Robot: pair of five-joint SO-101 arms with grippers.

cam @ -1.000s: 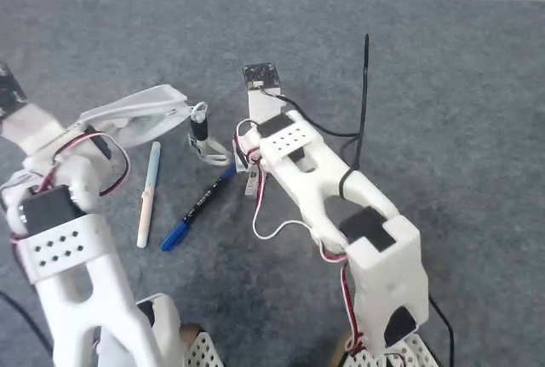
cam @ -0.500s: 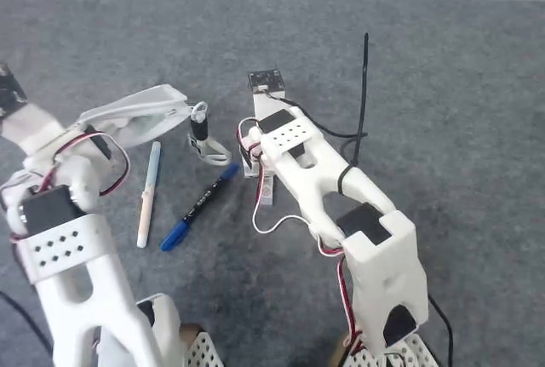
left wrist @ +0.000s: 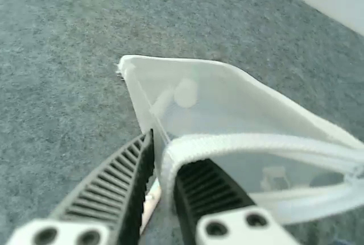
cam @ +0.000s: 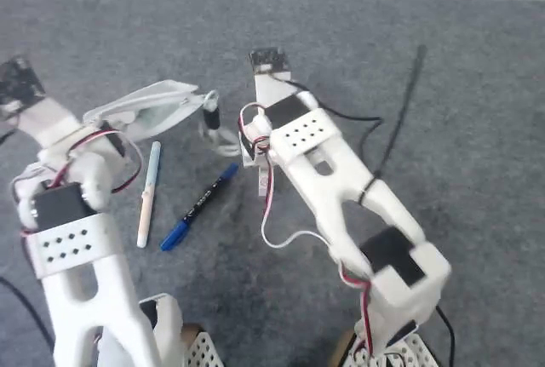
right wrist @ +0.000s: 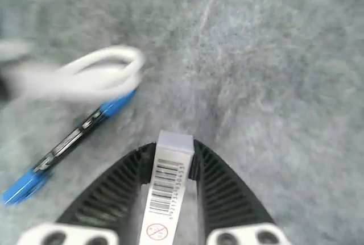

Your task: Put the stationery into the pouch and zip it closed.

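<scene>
Pouch (left wrist: 227, 114) rim in left hand (left wrist: 161, 148)

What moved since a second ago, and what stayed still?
The left pincer, shut on the pouch, carried it slightly toward the right arm. That arm's elbow swung outward, while the right pincer, shut on the white barcoded stick, rose. The stick was newly grabbed, and nothing was dropped. The blue marker and pale pen stayed put.
</scene>
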